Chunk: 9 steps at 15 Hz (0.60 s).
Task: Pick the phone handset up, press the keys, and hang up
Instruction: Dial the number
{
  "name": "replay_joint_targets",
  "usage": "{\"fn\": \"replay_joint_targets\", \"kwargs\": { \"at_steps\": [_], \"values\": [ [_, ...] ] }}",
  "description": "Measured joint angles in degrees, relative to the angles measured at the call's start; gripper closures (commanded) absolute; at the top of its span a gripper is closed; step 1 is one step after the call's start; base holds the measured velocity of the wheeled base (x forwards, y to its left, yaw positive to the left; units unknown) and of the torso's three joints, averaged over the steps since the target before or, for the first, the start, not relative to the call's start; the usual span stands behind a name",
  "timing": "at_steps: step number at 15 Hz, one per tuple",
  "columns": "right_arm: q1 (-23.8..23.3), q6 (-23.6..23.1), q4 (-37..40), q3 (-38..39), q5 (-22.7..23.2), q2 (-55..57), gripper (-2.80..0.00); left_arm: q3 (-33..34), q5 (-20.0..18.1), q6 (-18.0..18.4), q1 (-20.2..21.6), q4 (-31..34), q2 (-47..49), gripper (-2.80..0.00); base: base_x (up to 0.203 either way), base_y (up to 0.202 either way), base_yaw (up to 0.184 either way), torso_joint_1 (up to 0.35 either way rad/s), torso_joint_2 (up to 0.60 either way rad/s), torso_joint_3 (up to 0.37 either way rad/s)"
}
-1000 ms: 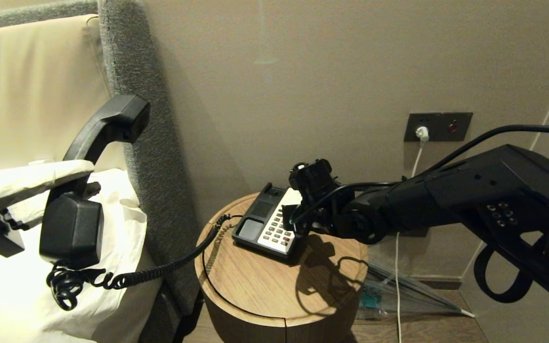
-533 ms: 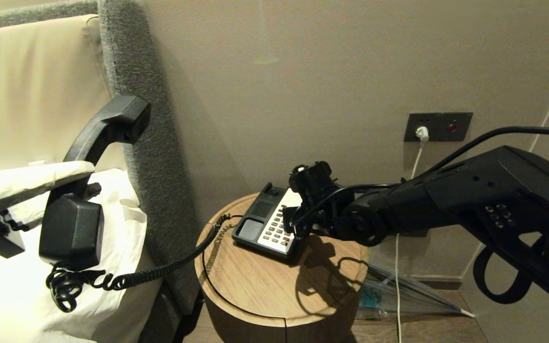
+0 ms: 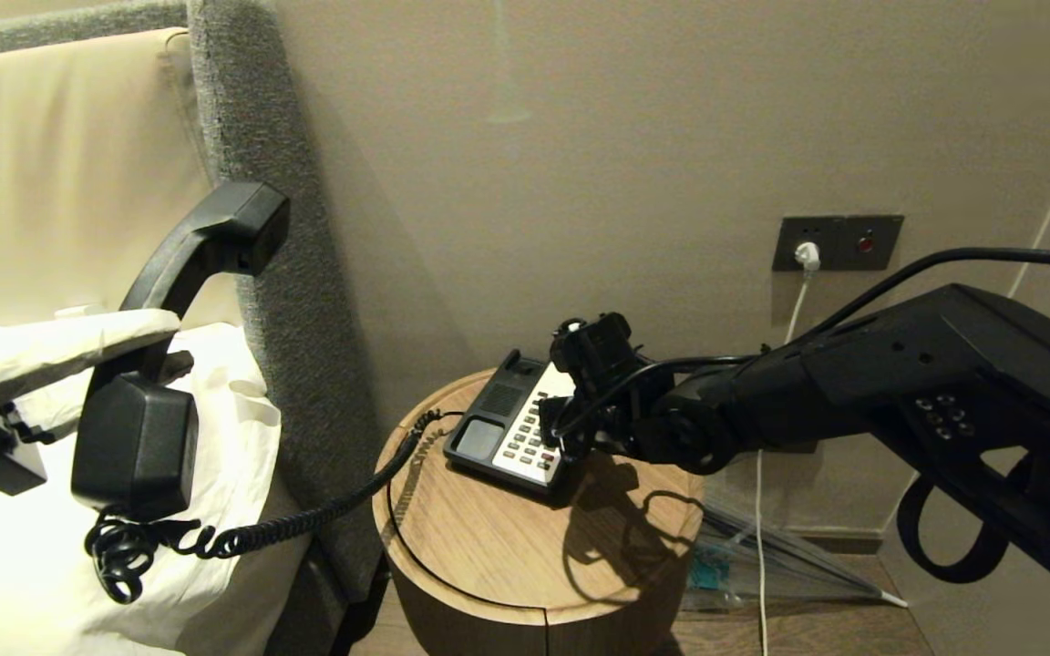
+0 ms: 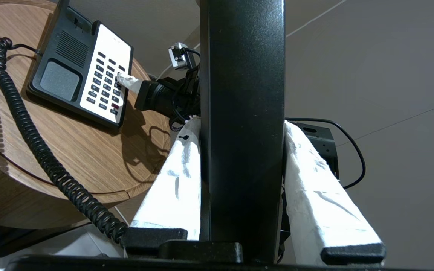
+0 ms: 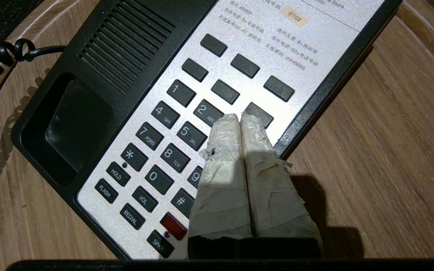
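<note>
The black phone handset [image 3: 169,264] hangs upright over the bed at the left, with my left gripper [image 3: 138,346] shut on its shaft [image 4: 243,94] between white-wrapped fingers [image 4: 175,180]. Its coiled cord [image 3: 306,519] sags across to the black phone base [image 3: 479,437] on the round wooden table [image 3: 507,547]. My right gripper [image 5: 239,117] is shut, its two wrapped tips pressed together. They lie on the keys [image 5: 181,94] just right of the "2" key, at or just above the surface. The right gripper [image 3: 554,428] reaches in from the right.
A grey padded headboard edge [image 3: 252,182] and a white pillow [image 3: 33,565] stand left of the table. On the wall at the right is a socket plate [image 3: 839,241] with a white plug and cable. A folded clear umbrella [image 3: 762,565] lies on the floor.
The right arm has dipped very slightly toward the keypad. The left gripper and the handset have kept still.
</note>
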Motion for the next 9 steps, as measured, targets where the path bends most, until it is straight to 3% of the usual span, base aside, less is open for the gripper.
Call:
{"fn": "replay_joint_targets", "kwargs": {
  "at_steps": [9],
  "values": [
    [0.0,0.2,0.3,0.0,0.1,-1.1,0.00,0.3,0.0,0.0,0.0,0.0,-0.1,0.00,0.000,0.000,0.000,0.000,0.00,0.000]
  ]
}}
